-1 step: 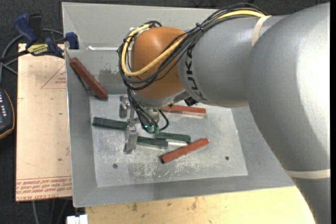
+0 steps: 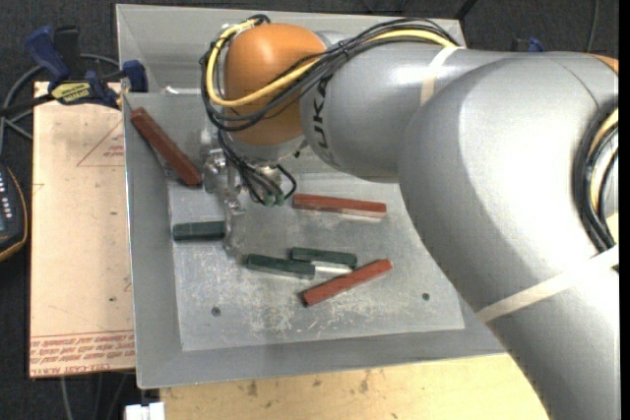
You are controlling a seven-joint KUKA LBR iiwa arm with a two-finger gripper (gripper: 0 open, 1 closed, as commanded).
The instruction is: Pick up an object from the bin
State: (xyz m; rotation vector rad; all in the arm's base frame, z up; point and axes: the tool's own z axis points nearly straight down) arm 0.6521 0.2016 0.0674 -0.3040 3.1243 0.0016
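Note:
My gripper (image 2: 231, 211) hangs below the orange wrist cover over the left middle of the bin floor. Its tip comes down right beside the right end of a short dark green bar (image 2: 199, 231) that lies flat there. A long red-brown bar (image 2: 165, 148) leans along the bin's left wall, just left of the gripper. Nothing shows between the gripper's jaws.
To the right lies a red-brown bar (image 2: 340, 206). Nearer the front are two dark green bars (image 2: 281, 265) (image 2: 323, 257) and another red-brown bar (image 2: 345, 282), set at a slant. The big grey arm covers the bin's right side.

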